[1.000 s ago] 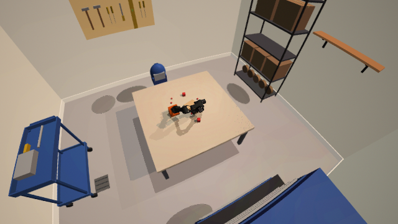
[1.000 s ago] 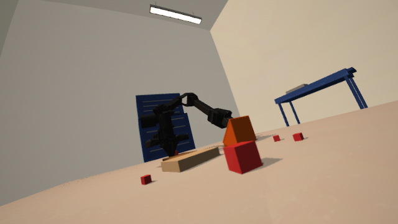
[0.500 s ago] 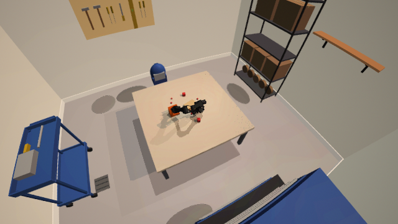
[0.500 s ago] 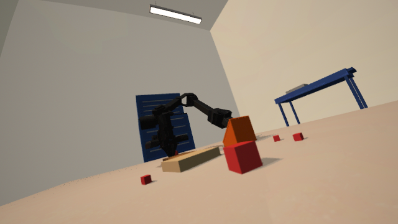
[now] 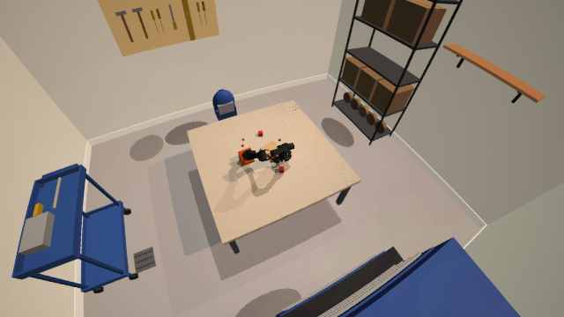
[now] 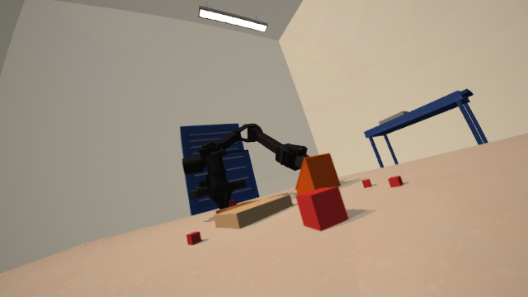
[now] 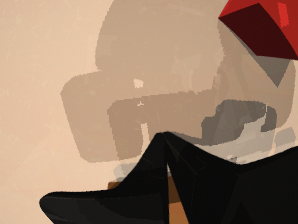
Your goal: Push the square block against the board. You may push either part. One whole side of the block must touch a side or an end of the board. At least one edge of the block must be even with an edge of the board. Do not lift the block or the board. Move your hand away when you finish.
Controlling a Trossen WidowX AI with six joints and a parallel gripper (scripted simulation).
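The tan board (image 6: 227, 221) (image 5: 270, 144) lies flat on the table. The brown square block (image 6: 239, 205) (image 7: 177, 212) shows as a thin strip behind the board in the exterior view. In the wrist view it lies below and behind the fingers, mostly hidden by them. Whether a whole side touches the board, or any edges are even, cannot be told. My gripper (image 6: 223, 207) (image 7: 162, 137) is shut and empty, fingers pointing down, its tips low beside the block; contact is unclear.
A red cube (image 5: 281, 169) (image 7: 265, 30) lies near the gripper. Another large red cube (image 5: 260, 133) (image 6: 322, 208) lies on the board's other side. Small red cubes (image 5: 279, 139) (image 6: 194, 238) are scattered around. The orange stand (image 5: 242, 158) (image 6: 323, 171) is by the arm's base.
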